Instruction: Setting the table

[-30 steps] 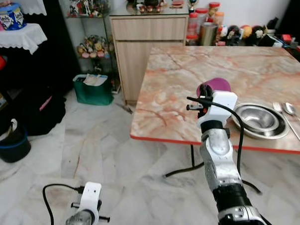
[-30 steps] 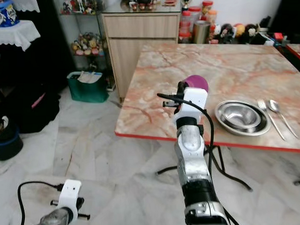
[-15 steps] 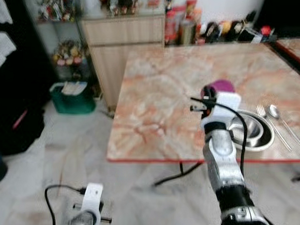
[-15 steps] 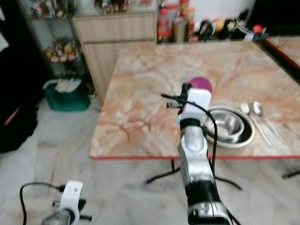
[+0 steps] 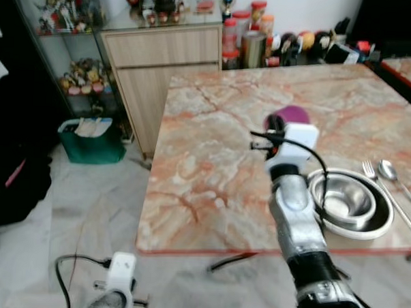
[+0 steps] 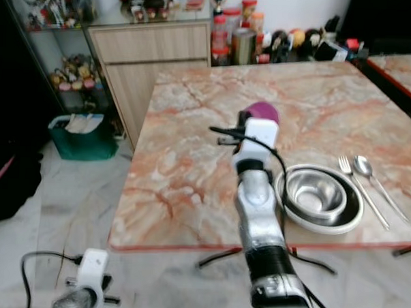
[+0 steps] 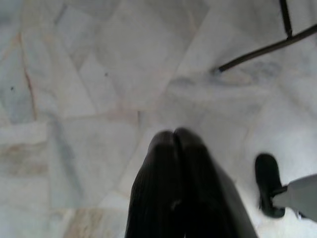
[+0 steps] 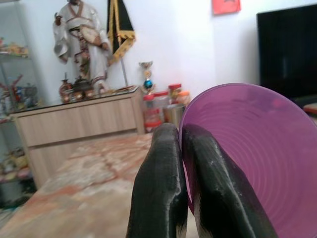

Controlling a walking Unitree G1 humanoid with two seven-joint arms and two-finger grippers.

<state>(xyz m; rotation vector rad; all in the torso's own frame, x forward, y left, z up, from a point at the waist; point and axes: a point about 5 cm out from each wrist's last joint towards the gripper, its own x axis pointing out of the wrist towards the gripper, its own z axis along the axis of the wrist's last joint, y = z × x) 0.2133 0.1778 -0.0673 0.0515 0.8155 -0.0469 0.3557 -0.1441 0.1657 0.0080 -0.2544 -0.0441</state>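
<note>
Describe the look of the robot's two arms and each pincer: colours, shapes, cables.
The right arm is a silver metallic tube with a black band near its base, topped by a white boxy wrist block with a black cable looping off it. The right pincer has two long, rounded black fingers. The left arm has a matching white block and black cable; the left pincer is likewise black.

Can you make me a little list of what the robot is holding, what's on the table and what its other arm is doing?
holding: right gripper pinches the rim of a purple cup, held above the table
table: marble top with red edge
already set: metal bowl on a plate, with fork and spoon beside it
left gripper: hangs low over the floor, fingers together, empty
behind table: wooden cabinet and jars
</note>
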